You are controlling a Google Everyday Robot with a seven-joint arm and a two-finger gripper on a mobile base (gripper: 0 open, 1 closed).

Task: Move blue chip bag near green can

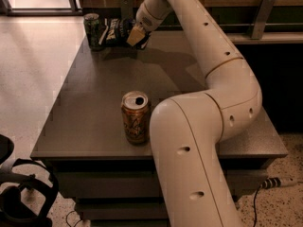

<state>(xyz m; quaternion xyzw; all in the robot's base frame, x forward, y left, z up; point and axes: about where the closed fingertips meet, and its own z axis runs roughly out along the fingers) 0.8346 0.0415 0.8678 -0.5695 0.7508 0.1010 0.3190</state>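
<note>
Navy-blue foil at the far left corner of the table [94,103]: the blue chip bag [112,30], lying with its long axis across the view, left end just beside the green can [93,30]. Touching or barely apart, cannot tell. Directly right of the bag, at its right end and at or on its edge: the gripper [136,35]. Clamped on the foil or free of it? Cannot tell from this angle.

Only one arm [222,70] on this rig, so no choice of side. Rising from the near right, bent at the elbow, then stretched long across the tabletop to the far edge, wrist tipped down toward the bag.

Judged from the lie of things: bag already close by the can, task at or near its end. Next move likely turning on one line — can, bag, gripper in a row, left to right. Risk in a pull back to the right with foil caught: bag dragged off from the can. Risk in a push left: can shoved, perhaps tipped.

Well apart from all this, near the front edge — an orange-gold can [135,117], upright, tab hole open, close beside the arm's lower link.
</note>
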